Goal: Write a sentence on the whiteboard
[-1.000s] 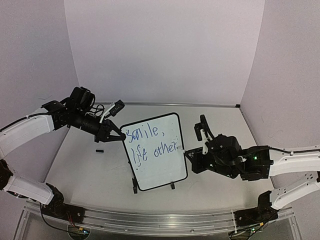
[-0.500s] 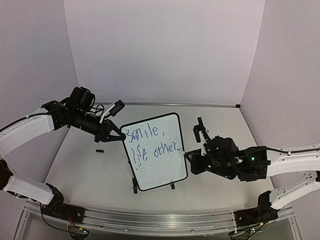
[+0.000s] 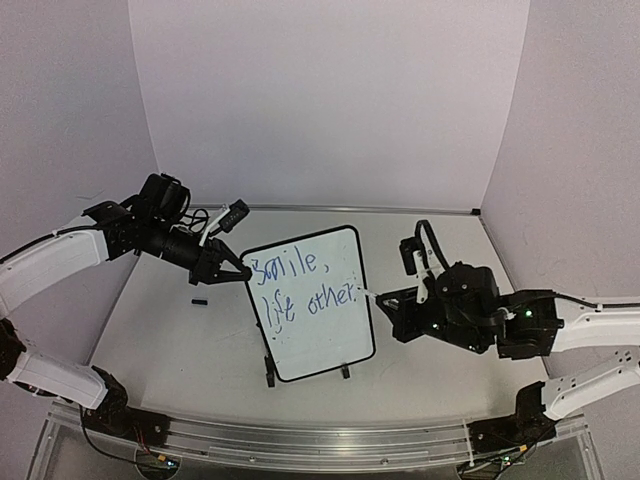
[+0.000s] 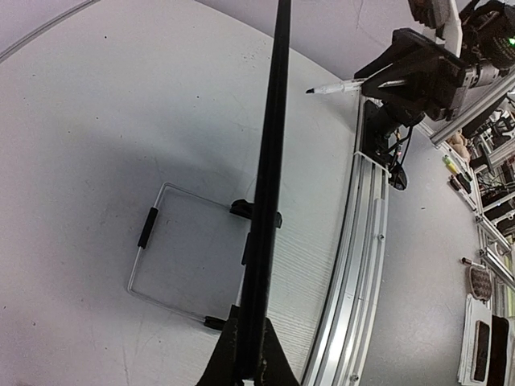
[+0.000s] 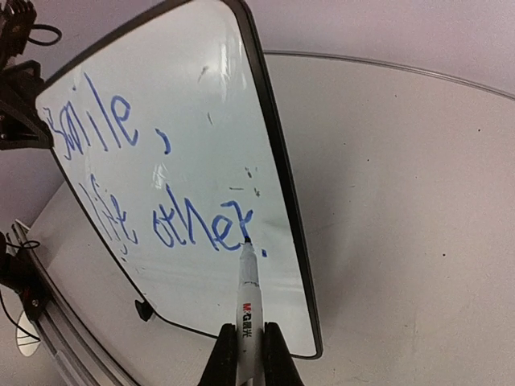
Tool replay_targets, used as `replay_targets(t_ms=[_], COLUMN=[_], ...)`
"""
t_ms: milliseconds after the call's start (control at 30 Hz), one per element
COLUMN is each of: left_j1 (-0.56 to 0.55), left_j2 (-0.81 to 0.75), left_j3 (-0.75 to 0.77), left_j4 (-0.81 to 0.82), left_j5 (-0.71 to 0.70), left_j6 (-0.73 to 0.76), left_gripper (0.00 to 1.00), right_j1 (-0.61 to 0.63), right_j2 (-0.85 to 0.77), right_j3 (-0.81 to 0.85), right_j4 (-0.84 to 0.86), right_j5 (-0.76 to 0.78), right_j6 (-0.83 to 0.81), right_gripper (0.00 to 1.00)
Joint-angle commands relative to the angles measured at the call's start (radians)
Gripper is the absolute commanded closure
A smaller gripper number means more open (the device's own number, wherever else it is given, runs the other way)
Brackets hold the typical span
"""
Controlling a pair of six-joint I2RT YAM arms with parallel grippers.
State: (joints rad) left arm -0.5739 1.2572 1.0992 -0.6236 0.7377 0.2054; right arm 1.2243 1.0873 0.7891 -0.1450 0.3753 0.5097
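Note:
The whiteboard (image 3: 320,340) stands upright on the table, with a black frame and small feet. The sentence (image 3: 303,283) is in blue in two lines, "Smile, life other." My left gripper (image 3: 240,275) is shut on the board's left edge; the left wrist view shows the board edge-on (image 4: 273,161) between the fingers (image 4: 278,366). My right gripper (image 3: 395,300) is shut on a white marker (image 5: 248,297). Its blue tip points at the end of "other" (image 5: 201,225), by a blue dot. The left wrist view shows the marker (image 4: 334,87) a short gap off the board.
A small black cap (image 3: 199,301) lies on the table left of the board. A wire stand (image 4: 173,265) reaches out behind the board. An aluminium rail (image 3: 300,440) runs along the near table edge. Walls close in on three sides.
My right gripper has drawn back to the right and turned, with the marker tip still over the board. A dot now stands after "other". The left arm and board have not moved.

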Motion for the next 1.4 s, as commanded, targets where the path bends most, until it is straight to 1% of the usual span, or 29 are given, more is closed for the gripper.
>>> replay_targets(t_ms=[0, 133, 300, 433, 600, 1100, 1367], left_j1=[0.008, 0.008, 0.008, 0.008, 0.008, 0.008, 0.008], left_j2=[0.015, 0.042, 0.062, 0.066, 0.040, 0.047, 0.069], left_j3=[0.074, 0.132, 0.195, 0.203, 0.189, 0.245, 0.281], left_j4=[0.043, 0.033, -0.020, -0.020, 0.033, 0.027, 0.030], left_j5=[0.000, 0.033, 0.061, 0.064, 0.089, -0.023, -0.033], left_j6=[-0.036, -0.071, -0.087, -0.093, -0.107, -0.035, -0.009], left_gripper=[1.00, 1.00, 1.00, 1.00, 1.00, 1.00, 1.00], right_j1=[-0.003, -0.003, -0.003, -0.003, -0.003, -0.003, -0.003], right_j2=[-0.073, -0.086, -0.079, -0.073, -0.066, -0.043, -0.038], right_j3=[-0.004, -0.004, -0.004, -0.004, -0.004, -0.007, -0.012], right_j4=[0.033, 0.032, 0.030, 0.030, 0.031, 0.062, 0.075], right_j5=[-0.009, 0.002, 0.004, 0.000, -0.004, -0.028, -0.036], right_j6=[-0.039, -0.042, -0.041, -0.040, -0.037, -0.028, -0.022], right_gripper=[1.00, 1.00, 1.00, 1.00, 1.00, 1.00, 1.00])
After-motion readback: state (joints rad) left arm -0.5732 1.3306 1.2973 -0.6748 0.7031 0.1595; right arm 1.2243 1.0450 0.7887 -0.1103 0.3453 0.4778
